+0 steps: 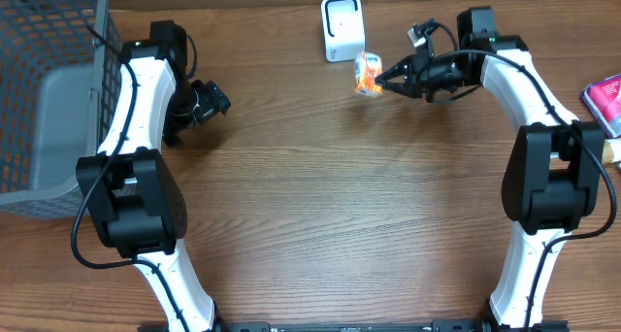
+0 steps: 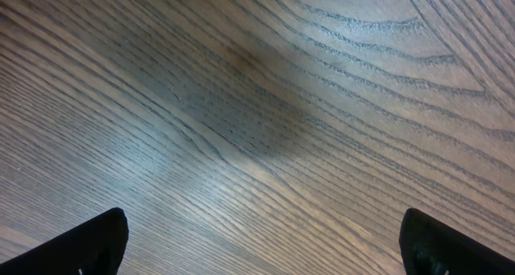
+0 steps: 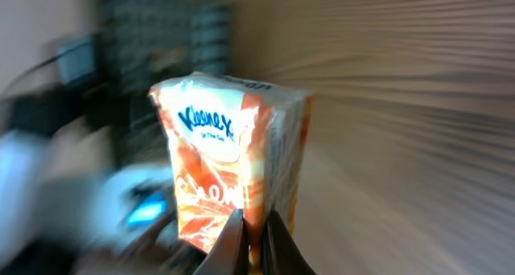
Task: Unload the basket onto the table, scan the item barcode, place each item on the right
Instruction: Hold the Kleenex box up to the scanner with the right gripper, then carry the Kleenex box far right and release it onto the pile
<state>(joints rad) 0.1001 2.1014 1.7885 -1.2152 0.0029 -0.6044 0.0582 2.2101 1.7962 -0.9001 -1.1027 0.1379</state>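
Pinching small orange-and-white soft plastic tissue packet by thin edge in right gripper. Likely light, squashy, slippery; safer across flat faces. Left gripper wide, empty.

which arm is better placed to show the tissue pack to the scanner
Right. Its pincer is shut on the Kleenex pack, holding it just beside the white scanner. The left pincer is open and empty over bare table, far from both.
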